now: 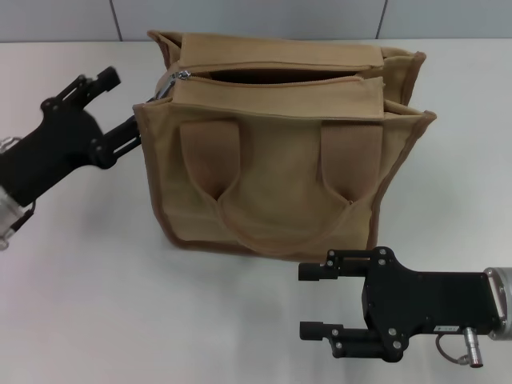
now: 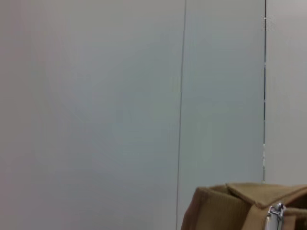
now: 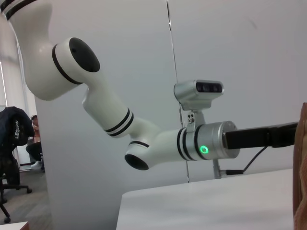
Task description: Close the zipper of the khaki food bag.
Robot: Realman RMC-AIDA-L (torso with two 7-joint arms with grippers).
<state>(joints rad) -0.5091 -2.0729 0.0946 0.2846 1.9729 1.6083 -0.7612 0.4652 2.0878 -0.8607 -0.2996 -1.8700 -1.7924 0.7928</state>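
The khaki food bag (image 1: 280, 168) stands upright in the middle of the table, its two brown handles hanging down the near side. The zipper (image 1: 280, 66) along its top is open, showing a dark gap. Its silver pull (image 1: 182, 76) sits at the bag's left end. My left gripper (image 1: 124, 104) is open beside the bag's upper left corner, with its lower finger (image 1: 132, 130) at the bag's side. The left wrist view shows the bag's corner (image 2: 216, 211) and the pull (image 2: 276, 214). My right gripper (image 1: 306, 301) is open and empty, low in front of the bag.
The white table (image 1: 80, 304) lies all around the bag, with a grey wall (image 1: 256, 16) behind it. The right wrist view shows my left arm (image 3: 144, 139) above the table and the bag's edge (image 3: 301, 167).
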